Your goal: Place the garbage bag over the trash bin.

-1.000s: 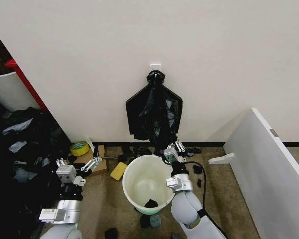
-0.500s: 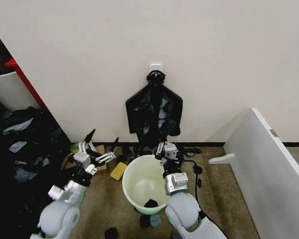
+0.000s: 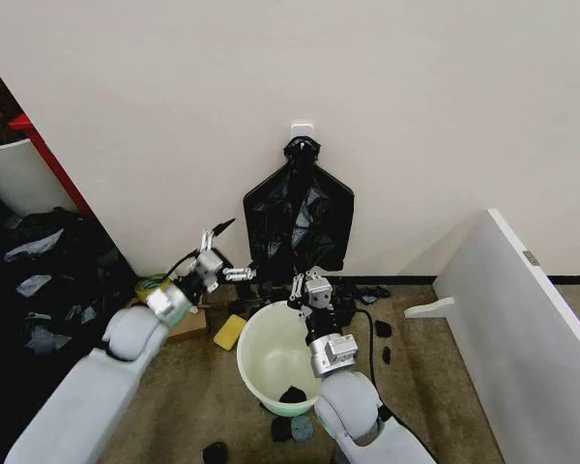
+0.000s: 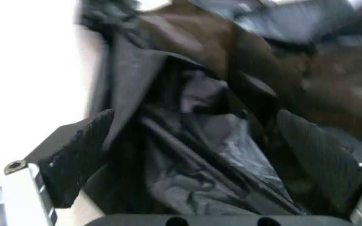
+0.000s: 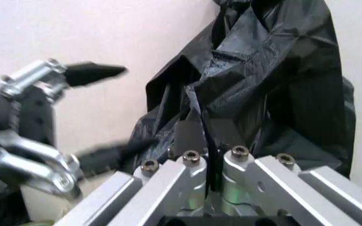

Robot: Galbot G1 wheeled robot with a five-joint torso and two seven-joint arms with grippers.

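Trash bin (image 3: pixel 271 353) right rim hidden behind right arm.

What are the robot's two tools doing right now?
Left tool: open, beside the hanging bag.
Right tool: shut, holding the bag, above the bin.

Left pincer (image 3: pixel 228 251) gapes wide, raised; right pincer (image 3: pixel 308 281) pinched together.

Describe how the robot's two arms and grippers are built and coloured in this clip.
Both arms have smooth, rounded pale-grey shells ending in boxy silver metal wrist blocks. The left gripper has silver linkage fingers with black tips; its pads are black and textured. The right gripper is silver metal with bolt heads and dark fingers, and a black cable runs beside it.
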